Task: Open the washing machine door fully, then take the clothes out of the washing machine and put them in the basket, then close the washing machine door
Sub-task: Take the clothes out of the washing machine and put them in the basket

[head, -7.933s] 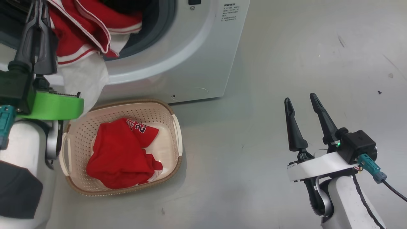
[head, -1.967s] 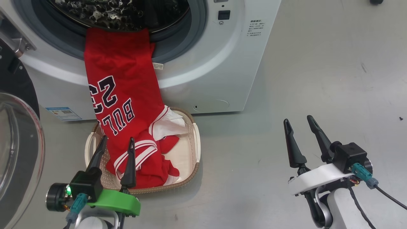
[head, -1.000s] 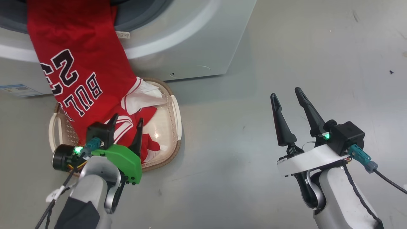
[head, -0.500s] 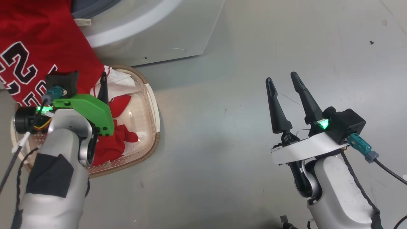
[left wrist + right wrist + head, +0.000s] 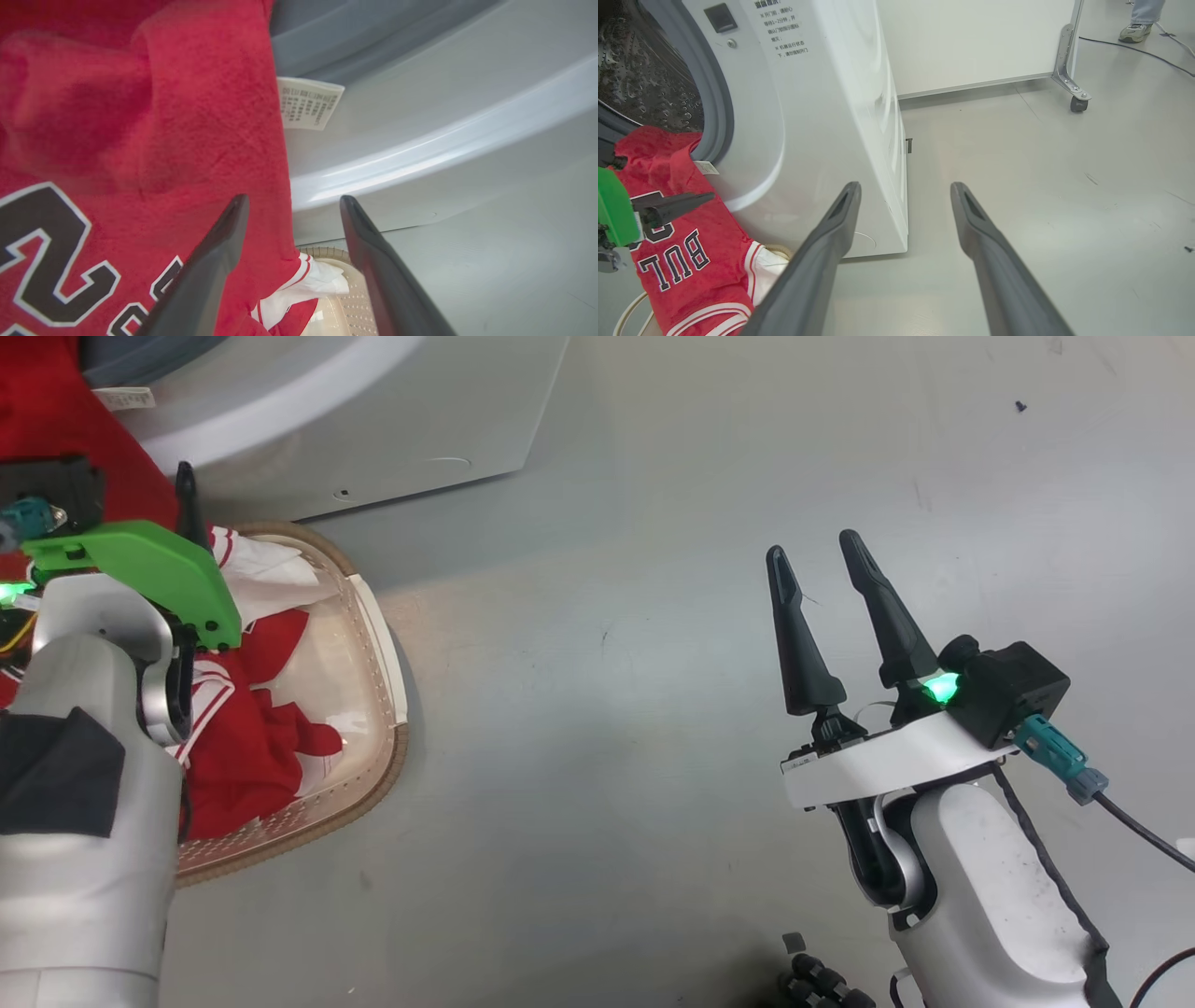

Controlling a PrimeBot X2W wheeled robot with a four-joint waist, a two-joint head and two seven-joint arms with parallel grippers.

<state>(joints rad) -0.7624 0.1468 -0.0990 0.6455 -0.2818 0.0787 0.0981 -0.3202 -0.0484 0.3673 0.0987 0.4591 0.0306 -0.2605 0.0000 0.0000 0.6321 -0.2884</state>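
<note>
**Jersey half out, left gripper lined up on the hanging cloth**

The left gripper (image 5: 294,200) is released, its 2 fingers spread with nothing clamped. The red jersey (image 5: 140,140) hangs right in front of it. Its left finger overlaps the cloth beside a black 2, and the cloth's right edge runs through the gap between the fingers. Above the fingertips the jersey's top end lies over the lip of the washing machine (image 5: 420,116), near a white care label (image 5: 308,102). Below them the hem is already piled in the basket (image 5: 378,644).

The step in hand looks like freeing that draped top. To do it well, the gripper should go high, bite a thick fold near the lip rather than the thin edge, then pull outward and down so the cloth drops into the basket, not onto the floor (image 5: 597,728).

The right gripper (image 5: 812,549) is open and empty, well apart from both.
</note>
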